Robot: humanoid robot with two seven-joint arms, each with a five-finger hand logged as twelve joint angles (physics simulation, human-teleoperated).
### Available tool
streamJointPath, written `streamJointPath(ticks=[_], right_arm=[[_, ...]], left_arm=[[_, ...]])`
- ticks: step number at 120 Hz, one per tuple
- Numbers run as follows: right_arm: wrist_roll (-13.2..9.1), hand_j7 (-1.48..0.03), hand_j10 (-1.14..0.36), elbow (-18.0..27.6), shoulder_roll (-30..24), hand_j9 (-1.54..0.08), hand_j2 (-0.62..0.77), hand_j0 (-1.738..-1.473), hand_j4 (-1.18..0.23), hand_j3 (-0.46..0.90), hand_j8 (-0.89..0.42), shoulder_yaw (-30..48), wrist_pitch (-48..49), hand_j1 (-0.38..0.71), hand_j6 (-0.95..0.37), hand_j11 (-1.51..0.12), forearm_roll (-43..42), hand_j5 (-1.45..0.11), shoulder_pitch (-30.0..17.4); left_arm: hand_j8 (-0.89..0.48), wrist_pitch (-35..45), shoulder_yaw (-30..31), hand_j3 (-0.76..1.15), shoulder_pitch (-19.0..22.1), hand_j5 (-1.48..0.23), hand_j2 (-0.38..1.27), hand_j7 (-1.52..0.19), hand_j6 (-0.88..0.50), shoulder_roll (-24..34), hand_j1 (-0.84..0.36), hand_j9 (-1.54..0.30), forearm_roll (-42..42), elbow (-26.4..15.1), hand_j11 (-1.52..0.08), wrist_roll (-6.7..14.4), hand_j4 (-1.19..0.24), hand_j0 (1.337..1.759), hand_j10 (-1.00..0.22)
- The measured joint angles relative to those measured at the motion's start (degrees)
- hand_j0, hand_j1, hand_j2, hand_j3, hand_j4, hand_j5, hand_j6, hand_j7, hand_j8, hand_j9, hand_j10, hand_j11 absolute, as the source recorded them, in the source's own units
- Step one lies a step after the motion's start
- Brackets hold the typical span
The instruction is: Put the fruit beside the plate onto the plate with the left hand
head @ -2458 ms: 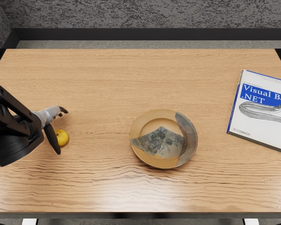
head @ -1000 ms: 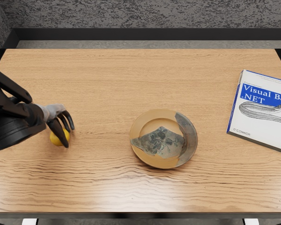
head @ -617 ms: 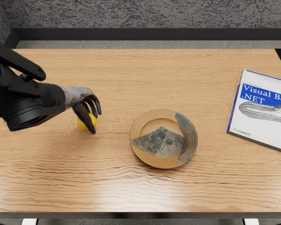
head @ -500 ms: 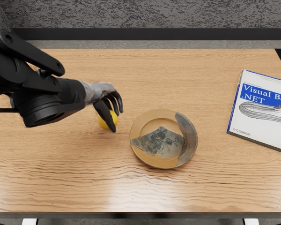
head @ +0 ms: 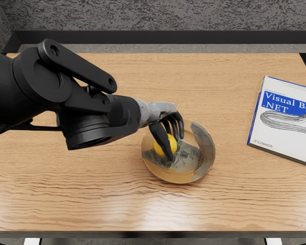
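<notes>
The yellow fruit [head: 163, 145] is held in my left hand [head: 166, 133], whose dark fingers curl around it from above. Hand and fruit are over the left half of the round tan plate [head: 204, 153], which has a grey-green pattern in its middle. I cannot tell whether the fruit touches the plate. My left arm [head: 66, 104] reaches in from the left edge and covers much of the table's left side. The right arm is out of sight.
A white and blue book [head: 288, 120] titled Visual Basic .NET lies at the table's right edge. The wooden table [head: 143, 204] ends in a dark wall at the back.
My left hand closed on the fruit at the table's left, lifted it and carried it rightward. It now sits over the plate's left half.
</notes>
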Motion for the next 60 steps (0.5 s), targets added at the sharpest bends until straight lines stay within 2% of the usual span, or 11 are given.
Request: streamJointPath(ticks=[9, 25, 40, 48, 53, 60], right_arm=[[0.0, -0.01, -0.01, 0.0, 0.0, -0.01, 0.00, -1.658, -0.01, 0.00, -0.01, 0.0, 0.0, -0.34, -0.01, -0.01, 0.0, -0.01, 0.0], [0.0, -0.01, -0.01, 0.0, 0.0, -0.01, 0.00, -1.658, -0.01, 0.00, -0.01, 0.0, 0.0, -0.34, -0.01, -0.01, 0.0, -0.01, 0.0], [0.0, -0.01, -0.01, 0.0, 0.0, -0.01, 0.00, -1.658, -0.01, 0.00, -0.01, 0.0, 0.0, -0.34, -0.01, -0.01, 0.0, -0.01, 0.0], [0.0, -0.01, -0.01, 0.0, 0.0, -0.01, 0.00, -1.658, -0.01, 0.00, -0.01, 0.0, 0.0, -0.34, -0.01, -0.01, 0.0, -0.01, 0.0], [0.0, -0.01, -0.01, 0.0, 0.0, -0.01, 0.00, -1.658, -0.01, 0.00, -0.01, 0.0, 0.0, -0.34, -0.01, -0.01, 0.0, -0.01, 0.0], [0.0, -0.01, -0.01, 0.0, 0.0, -0.01, 0.00, -1.658, -0.01, 0.00, -0.01, 0.0, 0.0, -0.34, -0.01, -0.01, 0.0, -0.01, 0.0]], left_arm=[[-0.43, 0.4, 0.0, 0.00, 0.0, -0.99, 0.28, -0.98, -0.57, 0.0, -0.19, -0.96, 0.0, 0.1, -0.97, -0.1, -0.72, 1.653, -0.51], [-0.27, 0.7, 0.1, 0.00, 0.0, -0.58, 0.15, -0.57, -0.35, -0.1, 0.01, -0.56, 0.0, 0.4, -0.56, -0.1, -0.42, 1.656, -0.31], [-0.16, 0.5, 0.4, 0.00, -0.1, -0.33, 0.09, -0.32, -0.20, 0.8, 0.15, -0.32, 0.1, 0.4, -0.32, -0.1, -0.24, 1.657, -0.18], [-0.12, -3.2, 2.1, 0.00, -3.4, -0.24, 0.06, -0.24, -0.15, 8.0, 0.20, -0.23, 0.2, 0.2, -0.23, -0.1, -0.17, 1.657, -0.13], [-0.10, -10.2, 5.6, 0.00, -5.2, -0.20, 0.05, -0.19, -0.12, 15.4, 0.23, -0.19, 0.3, 0.1, -0.19, -0.1, -0.14, 1.657, -0.11], [-0.07, -20.7, 12.4, 0.00, -5.5, -0.15, 0.04, -0.15, -0.09, 25.5, 0.26, -0.15, 1.2, 0.0, -0.15, -0.1, -0.11, 1.657, -0.08]])
